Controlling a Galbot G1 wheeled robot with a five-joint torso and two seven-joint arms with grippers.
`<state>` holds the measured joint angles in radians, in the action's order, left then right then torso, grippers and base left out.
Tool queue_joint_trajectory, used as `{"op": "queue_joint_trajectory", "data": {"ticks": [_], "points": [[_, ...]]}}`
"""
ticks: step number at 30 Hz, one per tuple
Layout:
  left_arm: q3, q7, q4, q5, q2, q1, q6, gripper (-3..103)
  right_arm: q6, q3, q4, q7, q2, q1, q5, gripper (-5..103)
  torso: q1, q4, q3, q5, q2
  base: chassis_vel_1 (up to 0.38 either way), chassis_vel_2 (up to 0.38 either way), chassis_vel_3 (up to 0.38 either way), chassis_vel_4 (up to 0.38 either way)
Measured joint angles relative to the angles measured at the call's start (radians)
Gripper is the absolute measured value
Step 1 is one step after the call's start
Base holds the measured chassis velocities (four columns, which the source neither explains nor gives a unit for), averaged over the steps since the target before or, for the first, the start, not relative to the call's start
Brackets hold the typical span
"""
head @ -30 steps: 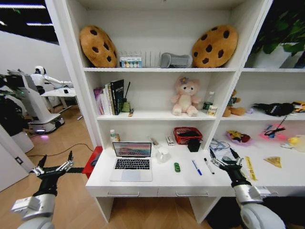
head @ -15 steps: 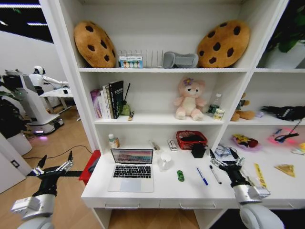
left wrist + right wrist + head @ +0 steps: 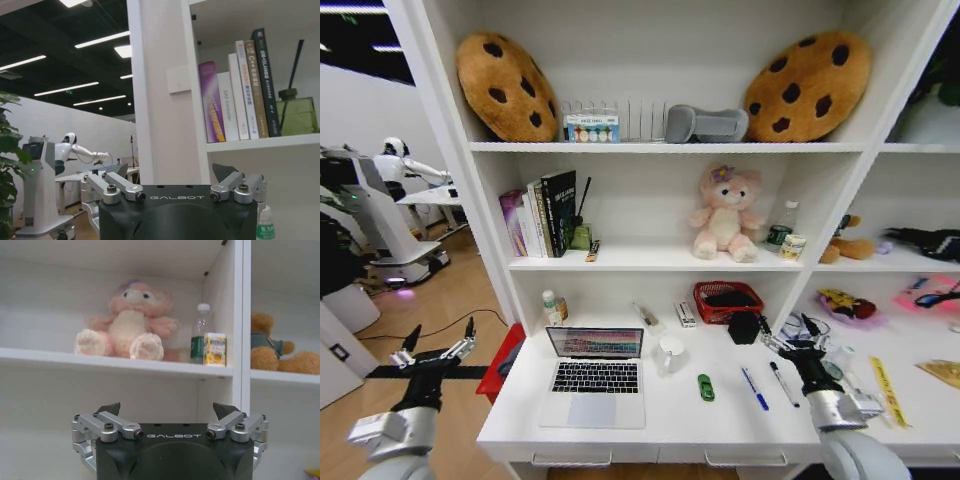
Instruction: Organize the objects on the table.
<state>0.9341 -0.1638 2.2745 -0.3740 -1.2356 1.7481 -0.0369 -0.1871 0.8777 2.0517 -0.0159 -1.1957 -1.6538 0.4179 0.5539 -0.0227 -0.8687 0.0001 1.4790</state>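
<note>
— Where do things stand, left to right?

— The left gripper [image 3: 438,352] hangs off the tabletop's [image 3: 670,420] left end, jaws spread, holding nothing. The laptop [image 3: 593,375] sits open at the near left, then the green object [image 3: 706,387], blue pen [image 3: 754,388] and black pen [image 3: 784,384], all loose. The right gripper [image 3: 782,333] hovers just beyond the black pen, jaws apart, empty. I'd say nothing's tidied yet.

— Anything different from a second ago?

— The whole view has closed in on the shelves; the items lie as before.
</note>
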Motion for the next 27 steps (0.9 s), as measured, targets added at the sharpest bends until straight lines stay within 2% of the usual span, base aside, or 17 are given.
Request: {"op": "queue_joint_trajectory", "data": {"ticks": [3,4,5,6,7,8,11,12,14,15,18,19,21,22,25,26,27], "points": [[-0.058,0.037,0.004,0.094,0.033,0.034,-0.019,80,-0.032,0.017,-0.058,-0.003,-0.051,-0.030,-0.020,100,-0.001,-0.0001,0.000,-0.0001,0.000,0.000,0.000,0.000,0.000],[-0.058,0.037,0.004,0.094,0.033,0.034,-0.019,80,-0.032,0.017,-0.058,-0.003,-0.051,-0.030,-0.020,100,-0.001,-0.0001,0.000,-0.0001,0.000,0.000,0.000,0.000,0.000],[-0.070,0.049,0.006,0.116,0.059,0.042,-0.026,74,-0.040,0.023,-0.075,-0.002,-0.060,-0.038,-0.020,100,-0.001,-0.0001,0.000,0.0001,0.000,0.000,0.000,0.000,0.000],[-0.078,0.056,0.009,0.126,0.079,0.047,-0.027,74,-0.046,0.027,-0.086,-0.001,-0.064,-0.043,-0.020,100,-0.001,-0.0001,0.000,-0.0001,0.000,0.000,0.000,0.000,0.000],[-0.088,0.064,0.014,0.131,0.109,0.053,-0.026,69,-0.055,0.031,-0.099,0.000,-0.070,-0.049,-0.020,100,-0.001,0.0000,0.000,-0.0002,0.000,0.000,0.000,0.000,0.000],[-0.088,0.064,0.014,0.131,0.109,0.053,-0.026,69,-0.055,0.031,-0.099,0.000,-0.070,-0.049,-0.020,100,-0.001,0.0000,0.000,-0.0002,0.000,0.000,0.000,0.000,0.000],[-0.105,0.082,0.031,0.122,0.225,0.073,-0.015,53,-0.074,0.038,-0.127,0.002,-0.086,-0.061,-0.019,100,-0.001,-0.0001,0.000,-0.0003,0.000,0.000,0.000,0.000,0.000],[-0.105,0.082,0.031,0.122,0.225,0.073,-0.015,53,-0.074,0.038,-0.127,0.002,-0.086,-0.061,-0.019,100,-0.001,-0.0001,0.000,-0.0003,0.000,0.000,0.000,0.000,0.000],[-0.093,0.084,0.038,0.076,0.344,0.098,-0.007,42,-0.079,0.038,-0.137,0.003,-0.091,-0.062,-0.018,100,-0.001,0.0001,0.000,-0.0004,0.000,0.000,0.000,0.000,0.000],[-0.093,0.084,0.038,0.076,0.344,0.098,-0.007,42,-0.079,0.038,-0.137,0.003,-0.091,-0.062,-0.018,100,-0.001,0.0001,0.000,-0.0004,0.000,0.000,0.000,0.000,0.000],[-0.057,0.080,0.046,-0.020,0.560,0.133,0.011,26,-0.082,0.038,-0.150,0.006,-0.097,-0.050,-0.018,100,-0.001,0.0000,0.000,-0.0002,0.000,0.000,0.000,0.000,0.000],[-0.057,0.080,0.046,-0.020,0.560,0.133,0.011,26,-0.082,0.038,-0.150,0.006,-0.097,-0.050,-0.018,100,-0.001,0.0000,0.000,-0.0002,0.000,0.000,0.000,0.000,0.000],[-0.048,0.077,0.044,-0.064,0.659,0.137,0.024,15,-0.082,0.037,-0.155,0.007,-0.099,-0.046,-0.019,100,-0.001,0.0001,0.000,-0.0002,0.000,0.000,0.000,0.000,0.000],[-0.048,0.077,0.044,-0.064,0.659,0.137,0.024,15,-0.082,0.037,-0.155,0.007,-0.099,-0.046,-0.019,100,-0.001,0.0001,0.000,-0.0002,0.000,0.000,0.000,0.000,0.000],[-0.043,0.075,0.027,-0.171,0.901,0.115,0.049,2,-0.088,0.035,-0.163,0.009,-0.102,-0.052,-0.027,100,-0.001,0.0000,0.000,-0.0003,0.000,0.000,0.000,0.000,0.000],[-0.043,0.075,0.027,-0.171,0.901,0.115,0.049,2,-0.088,0.035,-0.163,0.009,-0.102,-0.052,-0.027,100,-0.001,0.0000,0.000,-0.0003,0.000,0.000,0.000,0.000,0.000],[-0.040,0.078,0.022,-0.193,0.954,0.113,0.050,2,-0.091,0.034,-0.165,0.008,-0.101,-0.054,-0.030,100,0.000,-0.0001,0.000,-0.0002,0.000,0.000,0.000,0.000,0.000]]}}
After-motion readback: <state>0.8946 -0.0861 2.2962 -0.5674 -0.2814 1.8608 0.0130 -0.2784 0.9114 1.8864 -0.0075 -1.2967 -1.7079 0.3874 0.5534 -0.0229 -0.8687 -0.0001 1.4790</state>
